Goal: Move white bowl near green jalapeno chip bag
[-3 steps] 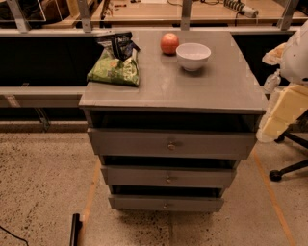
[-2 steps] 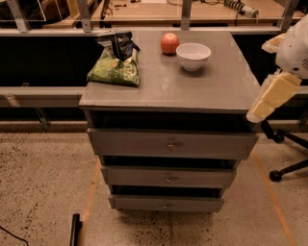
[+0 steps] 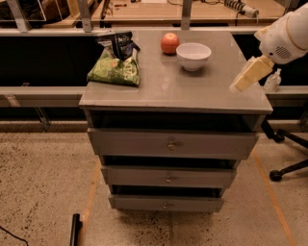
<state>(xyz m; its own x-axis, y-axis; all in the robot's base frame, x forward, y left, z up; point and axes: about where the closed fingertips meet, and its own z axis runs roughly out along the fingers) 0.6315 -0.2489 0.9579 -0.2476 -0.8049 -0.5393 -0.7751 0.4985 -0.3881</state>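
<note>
The white bowl stands on the grey cabinet top, toward its back right. A red-orange apple sits just behind and to the left of it. The green jalapeno chip bag lies at the back left of the top, dark end pointing away. My gripper hangs from the white arm at the right, over the top's right edge, about a bowl's width to the right of the bowl and nearer the front. It holds nothing that I can see.
The cabinet has three drawers below the top. A long workbench runs behind it. A small white bottle stands at the right, and an office chair base is on the floor at the right.
My arm has swung back and to the left, from beside the cabinet's right front corner to over its top's right edge. The bowl, apple and bag have not moved.
</note>
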